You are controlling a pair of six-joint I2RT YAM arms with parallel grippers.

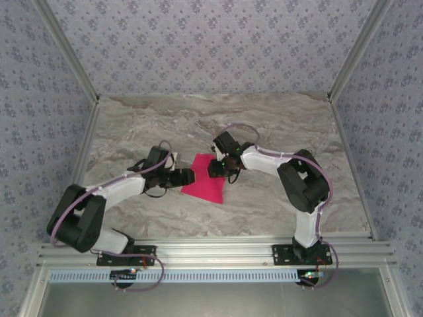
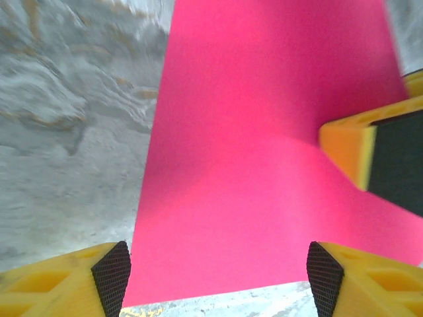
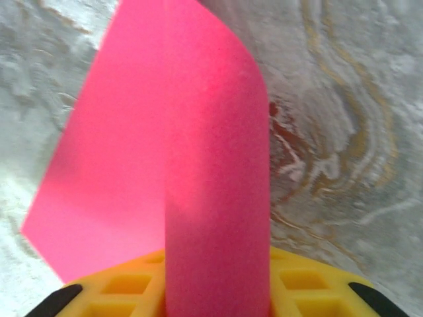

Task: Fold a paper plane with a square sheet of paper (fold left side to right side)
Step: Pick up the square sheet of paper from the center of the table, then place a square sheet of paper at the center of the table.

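Marble in grey and tan covers the bench (image 1: 277, 132), boxed in by walls (image 1: 198, 39) of flowered wallpaper, and both arms reach to its middle.

The right gripper (image 1: 221, 166) appears closed on one edge of the sheet of paper (image 1: 203, 181). In its wrist view a pink strip rises from between the yellow fingers and curls back over the rest of the sheet. That lifted edge looks like the flap being carried across, held up so that it can bend without a crease forming early. From that pinch the sheet slopes down and lies flat on the bench.

The left gripper (image 2: 218, 271) is opposite, spread wide, with its dark pads (image 2: 111, 271) standing apart at the near edge of the paper and gripping nothing. It seems placed to pin the flat part, or to press the fold once the edges meet. One finger (image 2: 383, 158) of the right gripper shows at the side of that view, just above where the sheet begins to curve upward.

The fold is only partly made, and no crease can be seen yet. A thin sheet held at one edge may slide or skew unless the flat half is steadied.
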